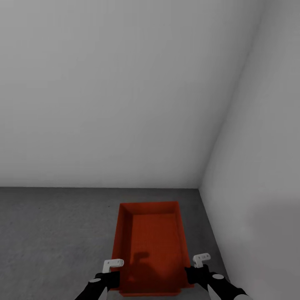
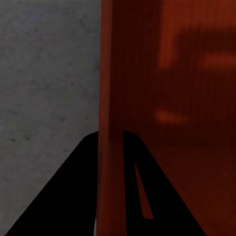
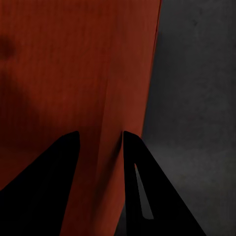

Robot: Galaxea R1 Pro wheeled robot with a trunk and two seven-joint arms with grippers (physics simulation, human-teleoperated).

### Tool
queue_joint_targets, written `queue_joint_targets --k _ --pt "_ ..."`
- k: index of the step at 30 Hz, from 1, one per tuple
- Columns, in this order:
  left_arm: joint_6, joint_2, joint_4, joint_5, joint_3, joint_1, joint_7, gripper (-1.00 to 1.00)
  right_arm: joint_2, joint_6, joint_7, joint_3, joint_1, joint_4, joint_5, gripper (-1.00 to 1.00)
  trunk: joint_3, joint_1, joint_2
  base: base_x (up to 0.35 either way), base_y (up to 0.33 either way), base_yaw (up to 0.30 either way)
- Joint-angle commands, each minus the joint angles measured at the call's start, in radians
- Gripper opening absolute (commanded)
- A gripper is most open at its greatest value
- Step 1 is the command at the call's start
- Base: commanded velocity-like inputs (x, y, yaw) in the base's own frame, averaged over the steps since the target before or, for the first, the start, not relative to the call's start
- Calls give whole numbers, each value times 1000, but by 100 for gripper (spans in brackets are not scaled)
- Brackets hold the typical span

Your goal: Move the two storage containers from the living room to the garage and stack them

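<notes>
Pale grey walls (image 1: 125, 91) are met in a corner above the dark concrete floor (image 1: 50, 233). One orange-red storage container (image 1: 151, 246) is held over that floor near the corner. Its left wall is clamped by the left gripper (image 1: 112, 264) and its right wall by the right gripper (image 1: 201, 260), one finger inside and one outside.

Left gripper (image 2: 110, 147) fingers (image 2: 69, 196) straddle the storage container (image 2: 167, 98) wall above floor (image 2: 44, 73)

Orange-red ribbed container (image 1: 152, 241), speckled grey floor (image 1: 54, 233)
</notes>
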State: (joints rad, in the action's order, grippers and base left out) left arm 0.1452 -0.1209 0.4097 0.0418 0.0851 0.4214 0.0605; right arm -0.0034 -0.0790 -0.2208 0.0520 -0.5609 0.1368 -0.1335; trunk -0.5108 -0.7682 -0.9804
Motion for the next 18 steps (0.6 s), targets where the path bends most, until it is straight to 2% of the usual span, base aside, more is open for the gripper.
queue_joint_targets --k 1,14,18 --pt "7 6 1 6 16 0 2 -100 0 -5 -14 -16 -1 1 2 -100 -1 0 -1 0 -3 0" --pt "10 7 1 6 16 0 2 -100 -1 -5 -13 -16 -1 1 4 -100 -1 0 -1 0 0 0" --pt "9 6 1 6 16 0 2 -100 -1 -5 -13 -15 -1 1 6 -100 -13 -15 -29 0 0 0"
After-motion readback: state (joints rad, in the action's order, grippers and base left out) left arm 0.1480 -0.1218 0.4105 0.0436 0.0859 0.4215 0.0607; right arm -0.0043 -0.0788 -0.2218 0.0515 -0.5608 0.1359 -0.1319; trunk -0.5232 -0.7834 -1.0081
